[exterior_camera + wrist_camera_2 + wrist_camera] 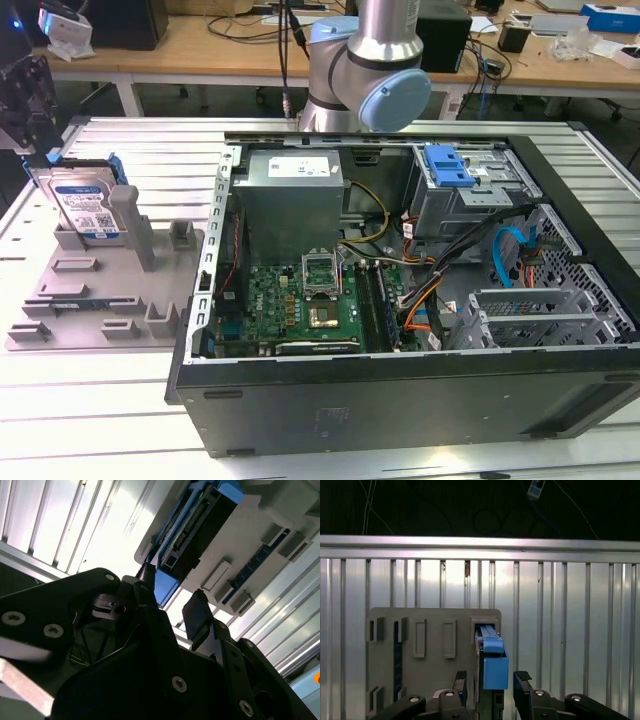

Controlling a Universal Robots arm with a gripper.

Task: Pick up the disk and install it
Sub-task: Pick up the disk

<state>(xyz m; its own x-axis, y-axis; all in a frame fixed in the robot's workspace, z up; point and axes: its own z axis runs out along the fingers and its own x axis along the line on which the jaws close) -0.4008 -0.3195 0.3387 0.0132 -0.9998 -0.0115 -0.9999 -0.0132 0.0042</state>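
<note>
First wrist view: your claw is released, fingers spread either side of the disk, at its blue carrier end. Can't tell if a pad touches it. Second wrist view gives you the same: blue bracket corner btwn the two fingers. Exterior view: disk stands on edge in the grey tray, at the tray's far end on the exterior view's left, label facing cam. Tray sits on the ribbed metal counter, just beside the open PC case, w/ motherboard exposed.
</note>
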